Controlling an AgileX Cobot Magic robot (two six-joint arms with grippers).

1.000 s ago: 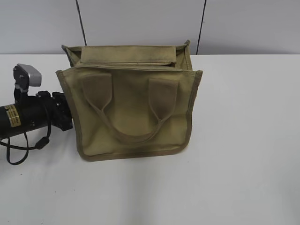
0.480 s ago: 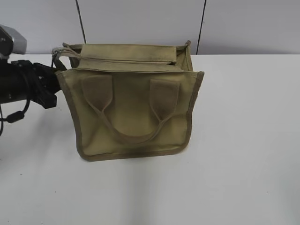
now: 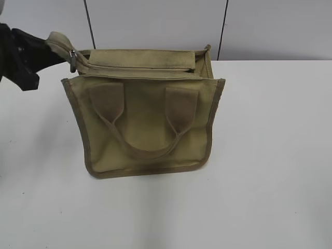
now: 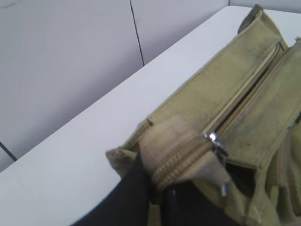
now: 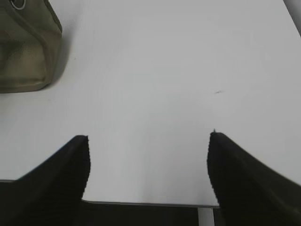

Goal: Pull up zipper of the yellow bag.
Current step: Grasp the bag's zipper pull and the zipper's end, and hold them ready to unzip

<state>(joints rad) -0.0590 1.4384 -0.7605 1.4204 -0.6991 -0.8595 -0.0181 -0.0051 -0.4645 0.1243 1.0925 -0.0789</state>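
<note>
One soft bag, one end tab pinched at upper left.

Stands mid-frame on the white table [image 3: 270, 155] as the yellow bag [image 3: 148, 127]: limp canvas, light by the look, likely to sag or drag unless anchored. Best held by the fabric tab at the end of the zipper [image 4: 235, 106], leaving the silver pull tab [image 4: 215, 141] free for the other pincer. Shows the left gripper [image 3: 39, 52] pressed together on that tab, now higher toward the upper left corner than half a second ago, stretching the tab up off the bag. Shows the right gripper [image 5: 148, 155] spread wide over bare table, bag at that view's upper left.
</note>
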